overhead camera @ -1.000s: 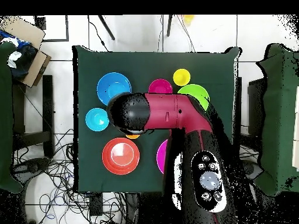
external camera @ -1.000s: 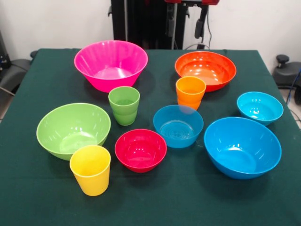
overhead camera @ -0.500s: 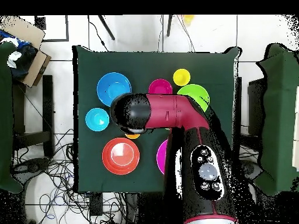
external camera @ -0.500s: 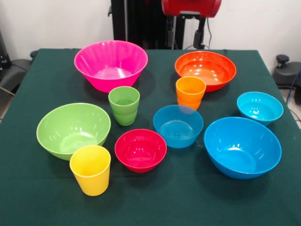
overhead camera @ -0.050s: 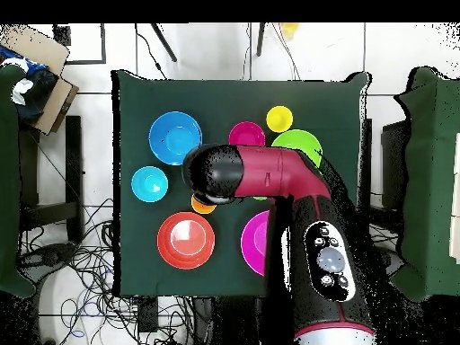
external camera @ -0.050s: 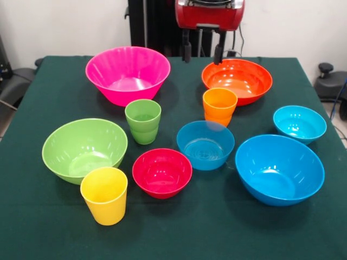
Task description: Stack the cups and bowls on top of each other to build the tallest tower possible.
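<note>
And the gripper (external camera @ -0.050s: 202, 53) is seen hanging from the top of the front view, its two dark fingers (external camera @ -0.050s: 186, 52) spread wide with nothing held between them, poised high above the middle of the table. Nothing is stacked: every piece is set separately on the green tablecloth (external camera @ -0.050s: 49, 227). In the front view the pink bowl is found at the back left and the orange bowl at the back right. The green cup (external camera @ -0.050s: 143, 121) is placed just in front of the pink bowl, and the orange cup (external camera @ -0.050s: 219, 106) stands just in front of the orange bowl, upright like the others. The light green bowl (external camera @ -0.050s: 84, 148) is seen at the left, with the yellow cup (external camera @ -0.050s: 104, 194) right at its front edge. The red bowl (external camera @ -0.050s: 162, 172) and a small blue bowl (external camera @ -0.050s: 205, 144) are set side by side in the middle. The large blue bowl (external camera @ -0.050s: 279, 168) fills the front right, and a second small cyan bowl (external camera @ -0.050s: 299, 123) lies just behind it. From overhead, the red arm (overhead camera @ -0.050s: 269, 172) is stretched across the table's middle, hiding several pieces beneath it.
</note>
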Controlling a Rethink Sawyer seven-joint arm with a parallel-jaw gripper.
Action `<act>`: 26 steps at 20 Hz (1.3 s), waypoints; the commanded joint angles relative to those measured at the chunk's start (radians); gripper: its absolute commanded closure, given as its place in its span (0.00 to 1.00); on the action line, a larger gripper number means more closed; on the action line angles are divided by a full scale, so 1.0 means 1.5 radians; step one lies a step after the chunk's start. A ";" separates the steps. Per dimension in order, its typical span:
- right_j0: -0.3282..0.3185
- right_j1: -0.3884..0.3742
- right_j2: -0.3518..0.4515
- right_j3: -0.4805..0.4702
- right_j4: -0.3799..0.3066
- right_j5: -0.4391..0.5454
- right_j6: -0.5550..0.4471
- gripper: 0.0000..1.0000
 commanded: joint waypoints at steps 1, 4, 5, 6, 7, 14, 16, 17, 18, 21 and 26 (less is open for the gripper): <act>-0.020 0.021 0.013 0.009 -0.055 -0.051 -0.021 0.00; -0.026 0.023 0.015 0.008 -0.060 -0.055 -0.026 0.00; -0.028 0.024 0.016 0.008 -0.061 -0.056 -0.029 0.00; -0.030 0.024 0.016 0.008 -0.062 -0.056 -0.031 0.00; -0.032 0.024 0.017 0.008 -0.063 -0.057 -0.033 0.00; -0.047 0.027 0.023 0.007 -0.069 -0.061 -0.049 0.00; -0.050 0.028 0.024 0.007 -0.070 -0.062 -0.052 0.00; -0.052 0.029 0.025 0.008 -0.070 -0.063 -0.054 0.00; -0.054 0.029 0.026 0.008 -0.071 -0.064 -0.056 0.00; -0.061 0.033 0.030 0.006 -0.074 -0.066 -0.065 0.00; -0.075 0.039 0.038 0.002 -0.085 -0.071 -0.075 0.00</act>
